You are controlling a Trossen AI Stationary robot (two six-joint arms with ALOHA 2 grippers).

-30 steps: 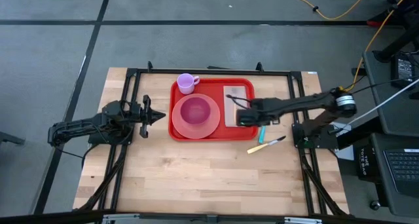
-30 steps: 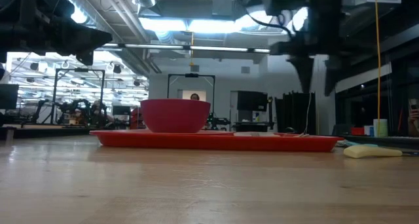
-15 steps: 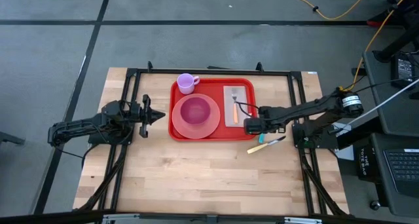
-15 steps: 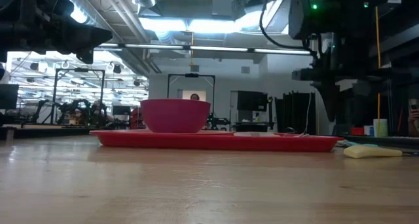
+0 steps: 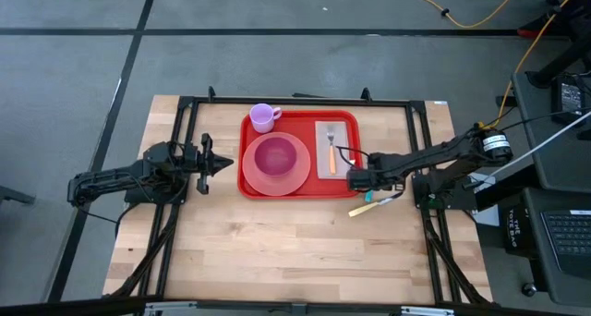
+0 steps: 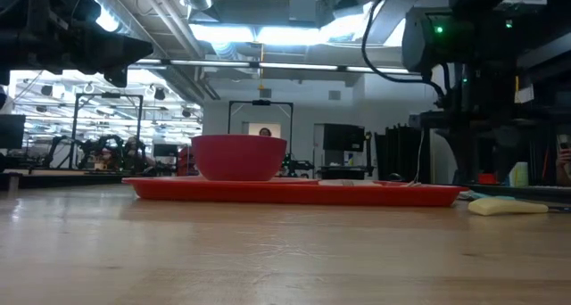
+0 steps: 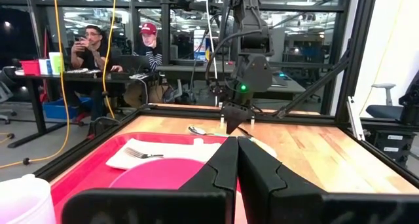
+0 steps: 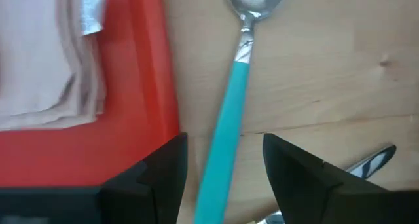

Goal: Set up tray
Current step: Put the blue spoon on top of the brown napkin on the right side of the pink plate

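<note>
Right claw [image 5: 354, 181] moved off the tray [image 5: 299, 191] to hover open astride teal spoon [image 8: 226, 129]; left claw [image 5: 224, 164] shut, empty

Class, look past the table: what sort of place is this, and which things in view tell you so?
Probably a robotics lab or workshop: black frame rigs stand in the background, people sit at a desk with laptops, and a yellow cable trails over the floor.

Left hand [image 5: 222, 164] waits with fingers together; right hand [image 5: 355, 181] hangs low, fingers spread.
</note>
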